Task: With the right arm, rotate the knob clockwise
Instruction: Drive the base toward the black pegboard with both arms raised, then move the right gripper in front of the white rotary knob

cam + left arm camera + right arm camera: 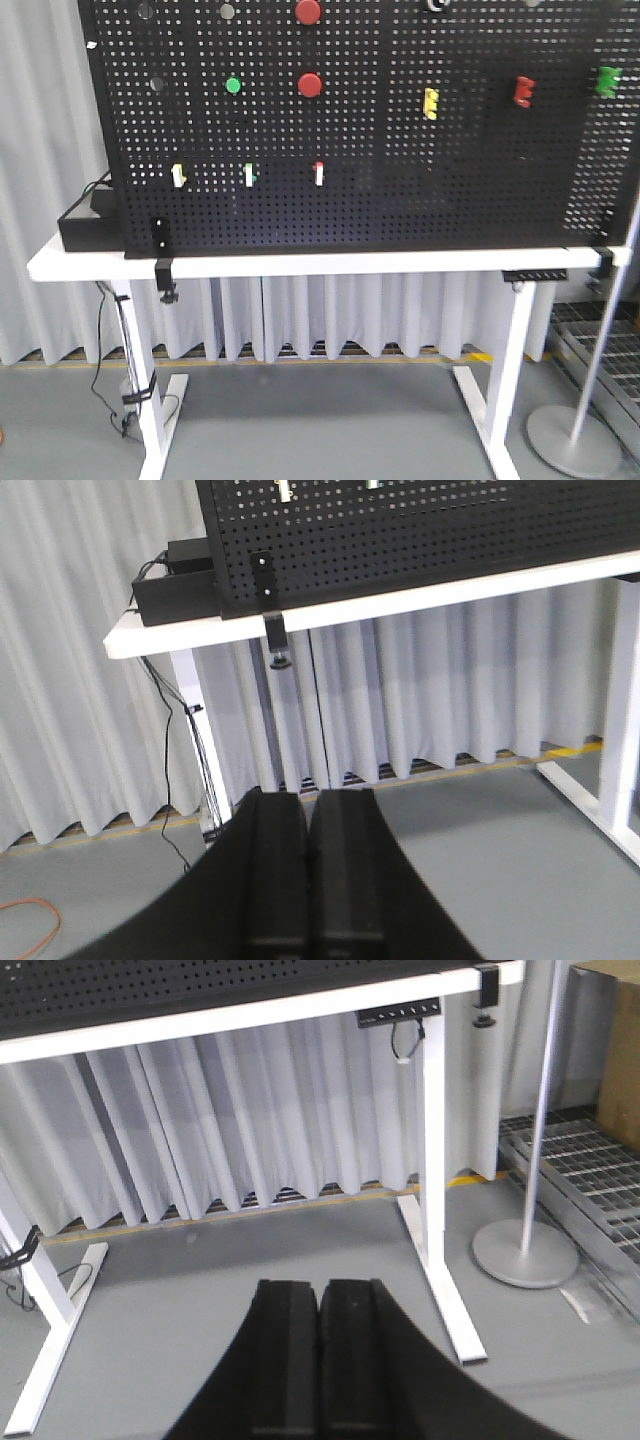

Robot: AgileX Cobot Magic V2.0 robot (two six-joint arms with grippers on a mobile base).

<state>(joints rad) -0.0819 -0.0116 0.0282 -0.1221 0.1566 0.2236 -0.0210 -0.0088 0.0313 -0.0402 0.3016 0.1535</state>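
Note:
A black pegboard [400, 200] stands upright on a white table [300, 264]. It carries a yellow [431, 103], a red [523, 91] and a green [607, 81] knob-like handle on the right. Round red [309, 84] and green [233, 85] buttons and dark round knobs [155, 84] sit further left, with three small toggles [249, 175] below them. I cannot tell which knob the task means. My left gripper [309, 798] and right gripper [319, 1285] are both shut and empty, low, over the grey floor and well short of the board. Neither shows in the front view.
A black box [85, 228] sits on the table's left end, and a clamp [165, 275] grips the front edge. A pole stand with a round base [575, 440] is at the right. A cardboard box [620, 1050] and floor grating [570, 1160] lie beyond it. Cables hang by the left leg [125, 390].

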